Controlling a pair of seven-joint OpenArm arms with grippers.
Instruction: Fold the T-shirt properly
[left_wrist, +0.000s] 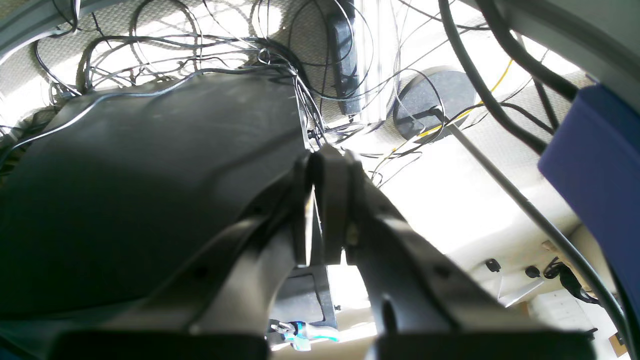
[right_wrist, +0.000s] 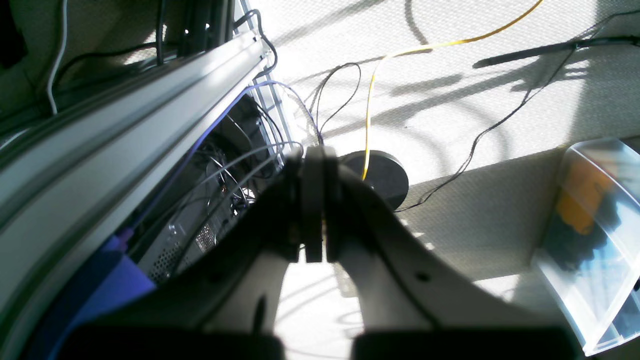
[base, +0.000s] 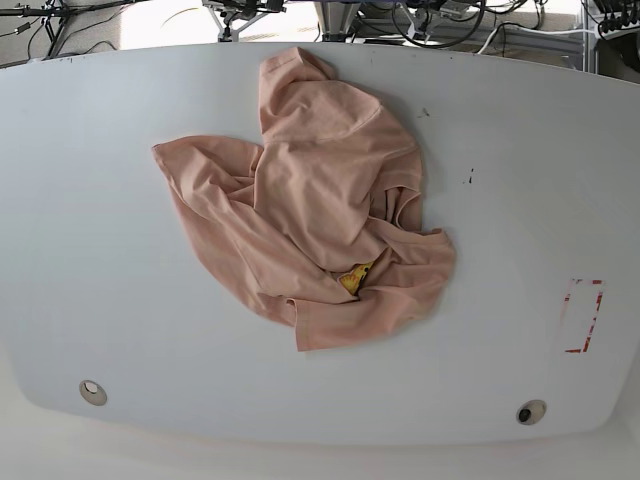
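The salmon-pink T-shirt (base: 315, 215) lies crumpled in a heap on the white table (base: 100, 250), slightly left of centre. A bit of its yellow emblem (base: 353, 277) peeks out of a fold near its front edge. Neither arm shows in the base view. My left gripper (left_wrist: 327, 165) is shut and empty, off the table, pointing at the floor and cables. My right gripper (right_wrist: 314, 160) is shut and empty too, also over the floor beside an aluminium frame rail (right_wrist: 125, 120). The shirt shows in neither wrist view.
A red rectangle outline (base: 583, 316) is marked on the table at the right. Two round holes (base: 92, 391) (base: 530, 411) sit near the front edge. Cables (left_wrist: 200, 50), a round black base (left_wrist: 432, 100) and a clear plastic bin (right_wrist: 590, 240) lie on the floor.
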